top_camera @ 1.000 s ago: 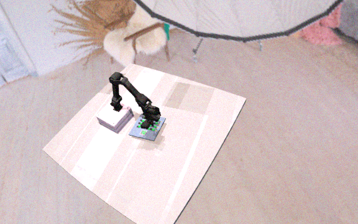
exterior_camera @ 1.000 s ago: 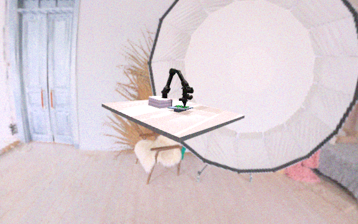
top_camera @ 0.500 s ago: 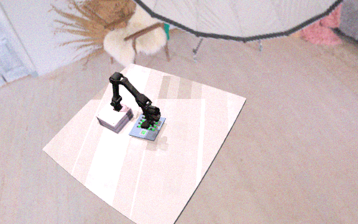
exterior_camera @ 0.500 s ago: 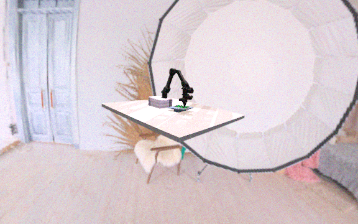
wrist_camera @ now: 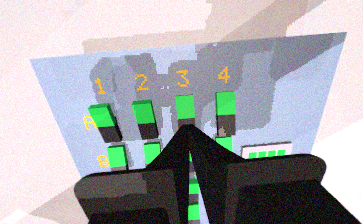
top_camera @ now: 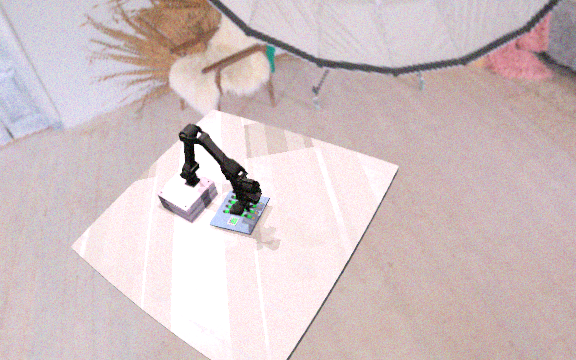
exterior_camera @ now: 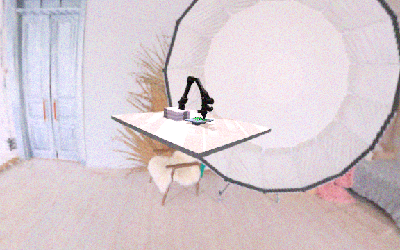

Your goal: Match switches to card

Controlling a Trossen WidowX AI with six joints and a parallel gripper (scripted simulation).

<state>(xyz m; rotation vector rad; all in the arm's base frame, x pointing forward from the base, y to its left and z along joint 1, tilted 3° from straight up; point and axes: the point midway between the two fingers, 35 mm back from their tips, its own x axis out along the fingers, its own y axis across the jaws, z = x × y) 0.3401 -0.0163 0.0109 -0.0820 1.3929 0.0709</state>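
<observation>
The blue-grey switch panel (wrist_camera: 292,90) (top_camera: 249,227) (exterior_camera: 210,120) lies on the table, with columns numbered 1 to 4 and rows A and B in the wrist view. Each switch has a green far half and a dark near half. My gripper (wrist_camera: 187,129) (top_camera: 238,208) (exterior_camera: 203,116) is shut and empty, and its tip points at the dark near half of switch A3 (wrist_camera: 185,106), close above the panel. Switches A1 (wrist_camera: 102,117), A2 (wrist_camera: 144,114) and A4 (wrist_camera: 225,106) stand beside it. The card (wrist_camera: 266,150) shows a row of green squares; my fingers hide its lower part and the nearer rows.
The arm's white and pink base box (top_camera: 188,200) (exterior_camera: 176,113) stands left of the panel. The table (top_camera: 318,200) (exterior_camera: 221,133) ends at edges all round. A chair, a large round light screen and dried grass stand beyond it.
</observation>
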